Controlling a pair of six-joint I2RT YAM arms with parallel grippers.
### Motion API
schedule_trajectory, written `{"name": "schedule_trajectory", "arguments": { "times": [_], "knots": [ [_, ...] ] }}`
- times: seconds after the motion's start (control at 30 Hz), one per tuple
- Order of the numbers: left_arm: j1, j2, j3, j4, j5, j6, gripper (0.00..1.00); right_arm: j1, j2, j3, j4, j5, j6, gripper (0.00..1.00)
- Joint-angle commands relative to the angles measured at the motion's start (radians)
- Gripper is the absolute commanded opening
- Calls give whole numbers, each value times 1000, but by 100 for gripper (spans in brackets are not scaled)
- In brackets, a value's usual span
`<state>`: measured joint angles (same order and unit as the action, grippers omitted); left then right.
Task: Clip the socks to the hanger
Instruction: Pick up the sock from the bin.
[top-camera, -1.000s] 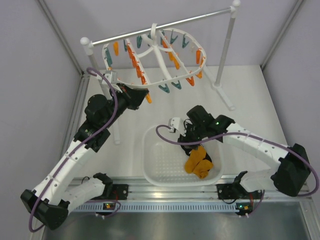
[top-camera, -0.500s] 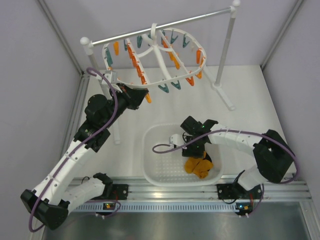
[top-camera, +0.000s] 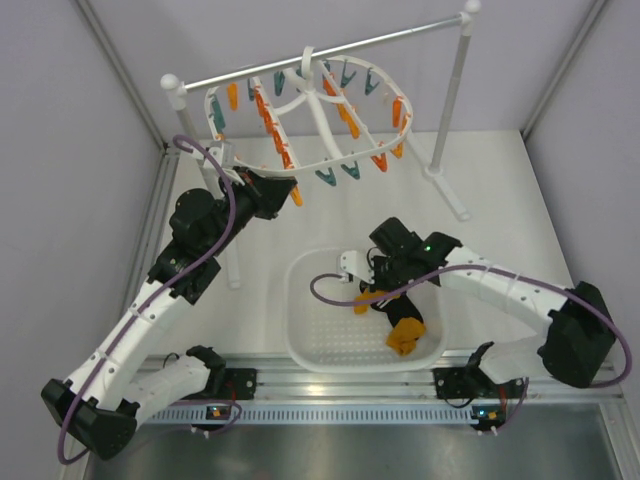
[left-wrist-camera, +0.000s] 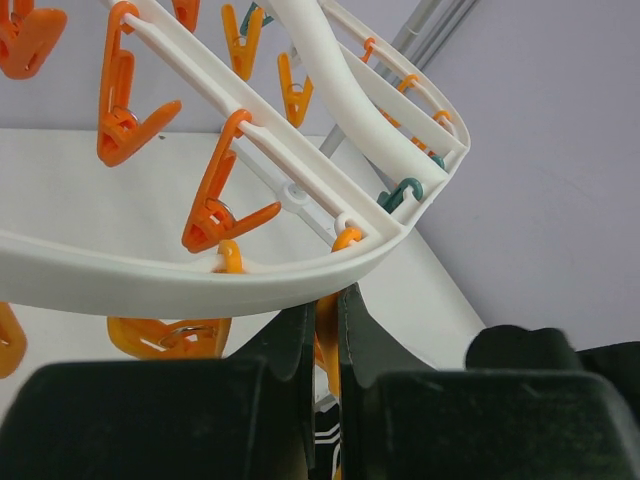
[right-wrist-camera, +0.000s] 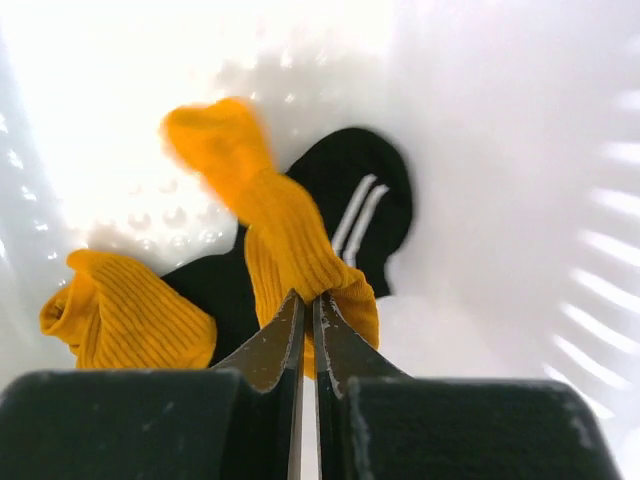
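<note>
The white oval hanger (top-camera: 325, 125) hangs from the rod, its orange and teal clothespins dangling. My left gripper (top-camera: 283, 188) is at its near-left rim (left-wrist-camera: 200, 280), shut on an orange clothespin (left-wrist-camera: 328, 335) that hangs under the rim. My right gripper (top-camera: 376, 290) is down in the basket, shut on a fold of one mustard sock (right-wrist-camera: 290, 240), which trails away from the fingertips. The other mustard sock (right-wrist-camera: 125, 310) lies beside it, also in the top view (top-camera: 405, 337). A black sock with white stripes (right-wrist-camera: 370, 200) lies under them.
The white perforated basket (top-camera: 296, 320) stands near the front edge between the arms. The silver rod (top-camera: 330, 50) rests on two white posts (top-camera: 450, 100) at the back. Grey walls close in on both sides.
My right gripper dipped into the basket, closed on one mustard sock and pulled it left, away from the other one. The left arm has not moved.
</note>
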<state>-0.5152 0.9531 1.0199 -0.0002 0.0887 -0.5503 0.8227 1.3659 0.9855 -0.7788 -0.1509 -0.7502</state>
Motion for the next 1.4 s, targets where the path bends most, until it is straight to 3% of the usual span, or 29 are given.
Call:
{"name": "schedule_trajectory", "arguments": {
  "times": [0.0, 0.23, 0.47, 0.67, 0.8, 0.97, 1.17, 1.37],
  "knots": [
    [0, -13, 2, 19, 19, 10, 0, 12, -123, 71, -8, -67, -3, 0],
    [-2, -13, 3, 17, 25, 7, 0, 15, -228, 32, 79, -98, -60, 0],
    [-2, -20, -1, 9, 28, 6, 0, 27, -292, -74, 173, -127, -377, 0],
    [-2, -22, 0, 5, 43, 0, 0, 44, -384, -166, 511, -104, -417, 0],
    [0, -16, 3, 6, 55, -16, 0, 78, -474, -278, 720, -145, -573, 0],
    [-2, -10, 0, 16, 72, -30, 0, 115, -533, -352, 803, -232, -783, 0],
    [-2, -4, -1, 17, 92, -31, 0, 159, -481, -387, 940, -248, -1006, 0],
    [-2, -5, -3, 25, 117, -42, 0, 174, -375, -331, 1032, -220, -1066, 0]
  ]
}}
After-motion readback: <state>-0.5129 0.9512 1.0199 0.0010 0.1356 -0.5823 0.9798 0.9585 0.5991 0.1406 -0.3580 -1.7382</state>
